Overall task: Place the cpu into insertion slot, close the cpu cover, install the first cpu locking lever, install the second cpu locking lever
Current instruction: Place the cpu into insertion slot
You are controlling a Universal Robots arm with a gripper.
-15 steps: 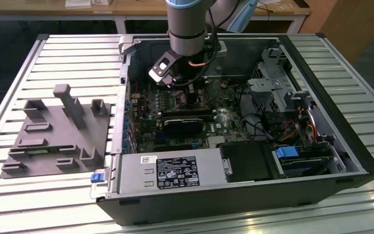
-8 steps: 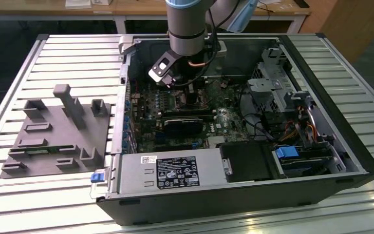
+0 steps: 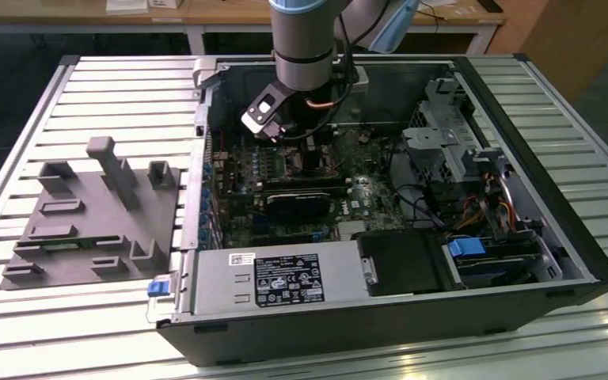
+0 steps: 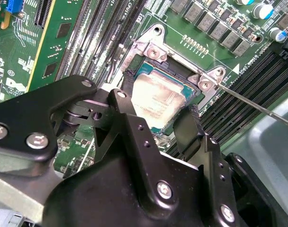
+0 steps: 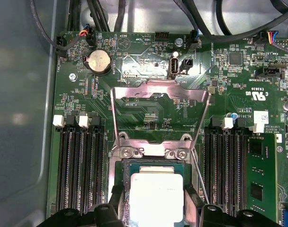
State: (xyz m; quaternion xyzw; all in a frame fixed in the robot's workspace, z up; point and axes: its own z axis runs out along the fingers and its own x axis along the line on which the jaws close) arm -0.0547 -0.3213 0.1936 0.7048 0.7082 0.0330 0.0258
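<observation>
Standing by the slatted table point(image 3: 104, 87), nearest me is one open computer case point(image 3: 389, 336). It holds one silver power supply point(image 3: 272, 281) along its near wall, the green motherboard point(image 3: 283, 190) behind that and a drive cage point(image 3: 462, 150) toward the exterior view's right. One grey fixture plate point(image 3: 93, 214) sits outside the case on the exterior view's left. One arm reaches down into the case with one gripper point(image 4: 159, 101), and its two black fingers point(image 4: 187, 127) are open around opposite edges of the one cpu point(image 5: 156, 194), so not clamped on it. The chip is a flat square with a dull silvery top and a green border, and it's sitting in the insertion slot point(image 4: 148, 49). There's a bank of long black memory slots point(image 5: 82, 161) on each side. The cpu cover point(image 5: 158, 91), one thin silver window frame, is flipped up open. One thin lever rod point(image 4: 257, 108) runs off from the socket's corner.
</observation>
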